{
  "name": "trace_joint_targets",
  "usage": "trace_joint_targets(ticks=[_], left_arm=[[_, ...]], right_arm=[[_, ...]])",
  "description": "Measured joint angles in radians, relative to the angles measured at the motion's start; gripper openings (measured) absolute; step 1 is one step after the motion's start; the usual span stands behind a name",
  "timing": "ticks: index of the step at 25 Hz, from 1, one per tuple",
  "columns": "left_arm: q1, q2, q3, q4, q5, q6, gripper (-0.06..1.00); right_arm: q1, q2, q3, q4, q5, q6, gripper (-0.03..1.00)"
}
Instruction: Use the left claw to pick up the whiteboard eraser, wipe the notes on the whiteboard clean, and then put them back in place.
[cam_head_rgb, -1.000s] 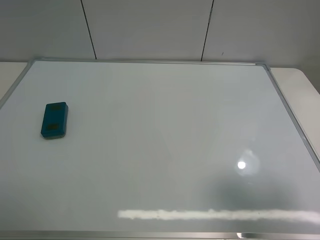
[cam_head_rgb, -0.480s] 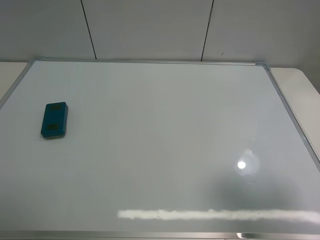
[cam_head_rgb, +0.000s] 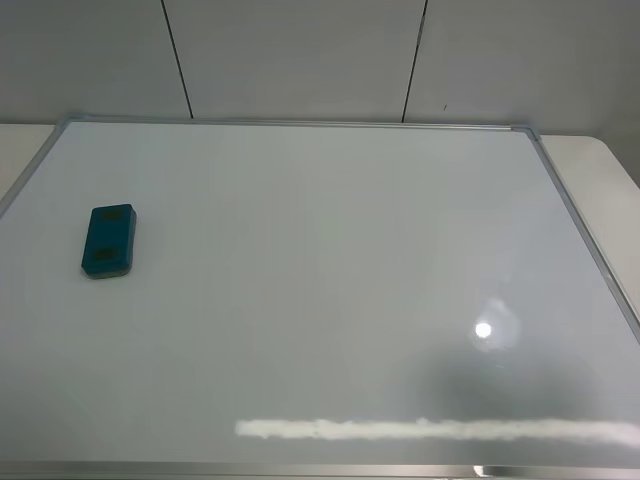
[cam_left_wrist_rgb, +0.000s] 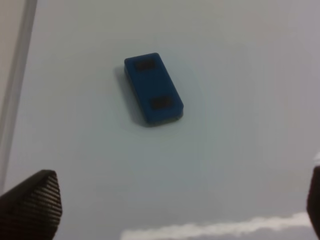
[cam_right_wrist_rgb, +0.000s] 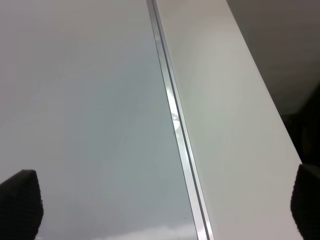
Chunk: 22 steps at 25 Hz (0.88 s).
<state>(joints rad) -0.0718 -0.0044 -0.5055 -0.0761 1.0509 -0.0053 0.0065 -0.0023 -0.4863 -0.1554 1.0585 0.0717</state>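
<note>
The whiteboard (cam_head_rgb: 330, 260) lies flat and fills most of the exterior high view, with a thin silver frame. The teal-blue whiteboard eraser (cam_head_rgb: 108, 240) lies on its left part, with two darker square patches on top. No marker notes show on the board. Neither arm appears in the exterior high view. In the left wrist view the eraser (cam_left_wrist_rgb: 153, 89) lies apart from the left claw (cam_left_wrist_rgb: 172, 210), whose fingertips (cam_left_wrist_rgb: 32, 205) stand wide apart, open and empty. In the right wrist view the right gripper (cam_right_wrist_rgb: 162, 210) is open and empty above the board's silver frame (cam_right_wrist_rgb: 172, 110).
A white table (cam_head_rgb: 600, 165) shows past the board's right edge, also in the right wrist view (cam_right_wrist_rgb: 225, 125). A grey panelled wall (cam_head_rgb: 300, 55) stands behind the board. A bright light strip (cam_head_rgb: 430, 430) and a light spot (cam_head_rgb: 483, 329) reflect on the board's front right.
</note>
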Motion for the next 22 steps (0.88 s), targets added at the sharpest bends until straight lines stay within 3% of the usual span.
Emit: trace_joint_targets(ticks=[15,22], left_arm=[[0.001,0.000,0.000,0.094,0.000,-0.077,0.99],[0.064,0.000,0.000,0.098,0.000,-0.079,0.99]], right_arm=[[0.000,0.000,0.000,0.000,0.000,0.000,0.99],[0.000,0.000,0.000,0.000,0.000,0.000,0.99]])
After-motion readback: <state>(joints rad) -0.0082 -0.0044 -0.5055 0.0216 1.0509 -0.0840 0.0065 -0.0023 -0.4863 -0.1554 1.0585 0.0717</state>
